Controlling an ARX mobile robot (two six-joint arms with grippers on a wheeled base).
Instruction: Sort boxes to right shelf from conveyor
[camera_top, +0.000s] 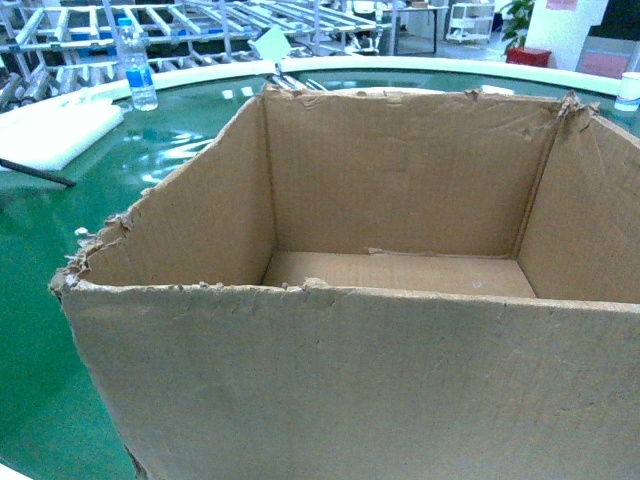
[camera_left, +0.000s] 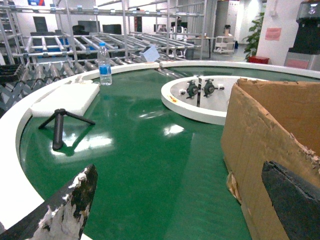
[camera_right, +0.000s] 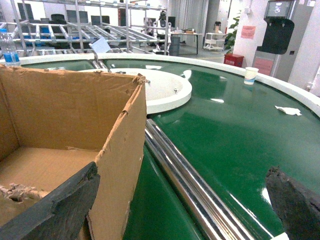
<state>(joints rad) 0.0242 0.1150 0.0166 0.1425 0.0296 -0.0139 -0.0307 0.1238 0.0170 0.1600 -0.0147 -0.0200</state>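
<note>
Box (camera_top: 400, 330): ragged corrugated cardboard on glossy green conveyor (camera_left: 140, 160); both tools spread apart.

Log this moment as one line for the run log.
box: empty, on conveyor | left gripper: open | right gripper: open, straddling box wall

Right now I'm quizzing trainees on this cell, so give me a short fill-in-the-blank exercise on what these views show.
1. The cardboard box stands on the ____ conveyor belt.
2. Inside, the box is ____.
3. The water bottle has a ____ cap.
4. The small black ____ stands beside the white foam pad.

Missing words: green; empty; blue; tripod
</note>
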